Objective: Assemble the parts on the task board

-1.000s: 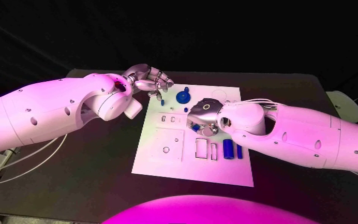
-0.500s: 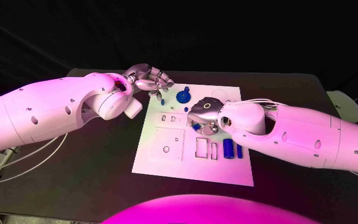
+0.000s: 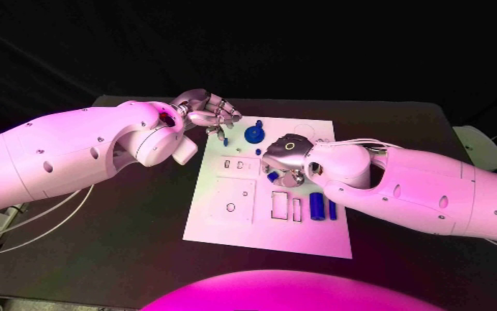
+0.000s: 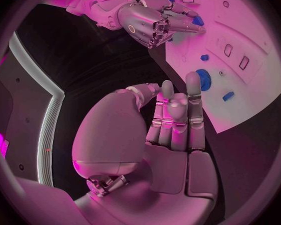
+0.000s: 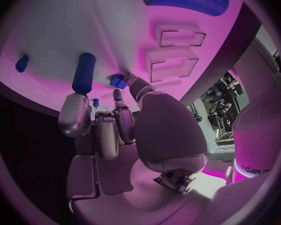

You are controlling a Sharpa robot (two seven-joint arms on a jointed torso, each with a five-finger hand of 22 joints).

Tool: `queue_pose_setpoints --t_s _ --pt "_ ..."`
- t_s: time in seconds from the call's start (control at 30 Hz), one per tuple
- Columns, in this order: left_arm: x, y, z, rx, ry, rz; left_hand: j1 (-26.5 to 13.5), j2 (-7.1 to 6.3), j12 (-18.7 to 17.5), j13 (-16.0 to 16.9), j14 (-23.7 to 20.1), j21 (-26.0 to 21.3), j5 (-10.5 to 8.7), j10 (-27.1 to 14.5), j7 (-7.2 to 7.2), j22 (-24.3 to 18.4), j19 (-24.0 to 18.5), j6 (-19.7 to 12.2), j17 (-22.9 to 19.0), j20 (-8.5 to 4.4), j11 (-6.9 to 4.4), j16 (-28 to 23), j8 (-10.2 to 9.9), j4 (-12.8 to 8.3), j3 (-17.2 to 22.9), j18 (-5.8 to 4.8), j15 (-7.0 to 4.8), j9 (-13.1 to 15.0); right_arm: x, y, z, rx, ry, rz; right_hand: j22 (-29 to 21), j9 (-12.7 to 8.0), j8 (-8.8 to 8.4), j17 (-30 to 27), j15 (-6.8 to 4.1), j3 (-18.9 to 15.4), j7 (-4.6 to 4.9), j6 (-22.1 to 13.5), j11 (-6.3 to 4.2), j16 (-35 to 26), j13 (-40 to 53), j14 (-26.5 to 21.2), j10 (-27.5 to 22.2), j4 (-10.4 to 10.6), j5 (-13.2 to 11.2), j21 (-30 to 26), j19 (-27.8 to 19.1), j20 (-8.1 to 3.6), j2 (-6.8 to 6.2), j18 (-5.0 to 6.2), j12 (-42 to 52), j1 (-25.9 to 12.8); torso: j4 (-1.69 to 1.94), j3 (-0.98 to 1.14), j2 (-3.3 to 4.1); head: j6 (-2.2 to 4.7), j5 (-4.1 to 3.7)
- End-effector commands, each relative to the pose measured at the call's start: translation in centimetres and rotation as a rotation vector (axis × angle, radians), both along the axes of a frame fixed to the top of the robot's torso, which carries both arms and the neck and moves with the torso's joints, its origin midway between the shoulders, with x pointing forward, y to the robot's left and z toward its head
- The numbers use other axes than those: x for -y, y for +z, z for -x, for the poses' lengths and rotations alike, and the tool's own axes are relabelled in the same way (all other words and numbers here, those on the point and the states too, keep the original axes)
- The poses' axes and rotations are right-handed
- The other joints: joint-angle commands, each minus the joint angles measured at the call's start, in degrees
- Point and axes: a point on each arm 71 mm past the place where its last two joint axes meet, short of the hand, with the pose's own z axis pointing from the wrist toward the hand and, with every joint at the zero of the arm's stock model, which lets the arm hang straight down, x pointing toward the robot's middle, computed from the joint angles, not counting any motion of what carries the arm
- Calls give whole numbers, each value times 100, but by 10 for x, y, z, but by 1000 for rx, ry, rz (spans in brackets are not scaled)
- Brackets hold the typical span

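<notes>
Right robot hand over task board centre pinches a small blue part, partly hidden; hand shifted slightly. Left robot hand curled, empty, unmoved.

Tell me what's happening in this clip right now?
Two robot arms work over the white task board. The right robot hand is held above the middle of the board and pinches a small blue part at its fingertips. The left robot hand hovers at the board's far left corner, fingers curled, holding nothing. A blue round knob and two blue cylinders sit on the board.
</notes>
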Motion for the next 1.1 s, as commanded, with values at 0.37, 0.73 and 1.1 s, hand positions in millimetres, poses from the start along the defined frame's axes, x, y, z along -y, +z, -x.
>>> queue_pose_setpoints --t_s 0.37,0.73,1.1 --pt "2 -1 1 -17 -19 0 -18 16 -27 -20 24 -22 -35 -9 41 -11 40 -15 -9 -17 23 20 -40 -2 -40 72 20 -21 7 0 0 4 -17 -2 131 3 -2 1110 66 -33 19 -20 58 29 114 487 22 16 15 48 12 55 -2 -109 -18 -52 -2 -1 -1 -23 -10" --pt "2 -1 0 -19 -21 -3 7 23 -30 -35 23 -25 -33 -13 42 -14 42 -17 -4 -16 23 27 -43 -19 -42 72 21 -32 7 -2 0 -10 -15 0 172 37 66 1135 67 -14 -3 105 47 55 164 494 62 54 38 87 39 71 62 -112 14 -49 3 1 0 -24 -20" --pt "3 -1 0 -20 -23 -6 22 28 -31 -43 21 -27 -33 -14 42 -15 43 -15 -2 -16 23 30 -43 -30 -43 73 21 -37 6 -2 -1 -12 -20 -6 193 45 81 1155 61 -21 -8 137 42 72 189 500 85 86 38 111 55 71 75 -115 30 -78 5 -2 5 -30 -30"
